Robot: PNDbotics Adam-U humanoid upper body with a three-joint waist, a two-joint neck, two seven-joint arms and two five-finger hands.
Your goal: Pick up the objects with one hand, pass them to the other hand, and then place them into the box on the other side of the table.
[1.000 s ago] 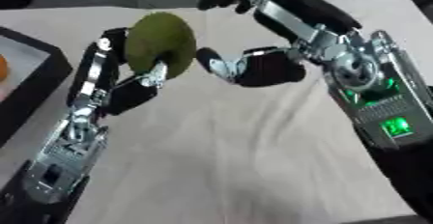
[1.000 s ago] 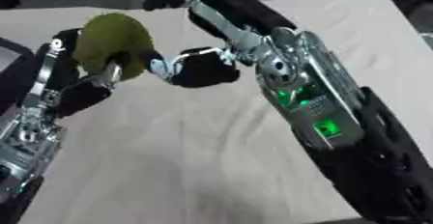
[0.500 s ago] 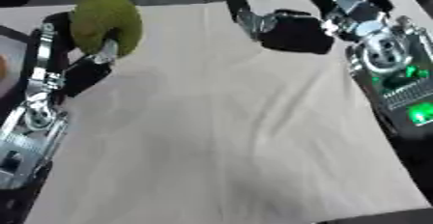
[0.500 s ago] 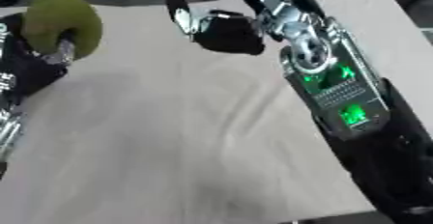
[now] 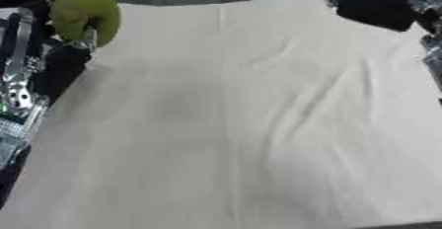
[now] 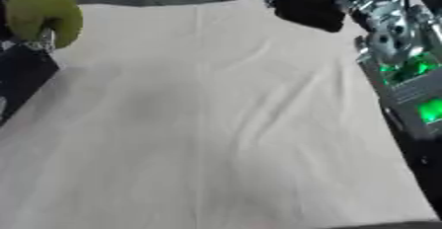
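A round yellow-green object (image 5: 82, 10) is held up at the far left of the table, above the cloth's edge. My left hand (image 5: 62, 61) is under and beside it, with a finger (image 5: 90, 34) curled up against its side. My right hand (image 6: 307, 4) shows as a dark, blurred shape at the far right, well apart from the object and with nothing visible in it. No box shows in either view.
A cream cloth (image 5: 233, 124) with soft creases covers the table, whose far edge runs along the top of the view. My right forearm (image 6: 406, 75), with green lights, lies along the right edge. My left forearm (image 5: 17, 104) lies along the left edge.
The hands have parted: my left hand has carried the green object left and farther away, and my right hand has drawn back to the far right. The view has shifted too.
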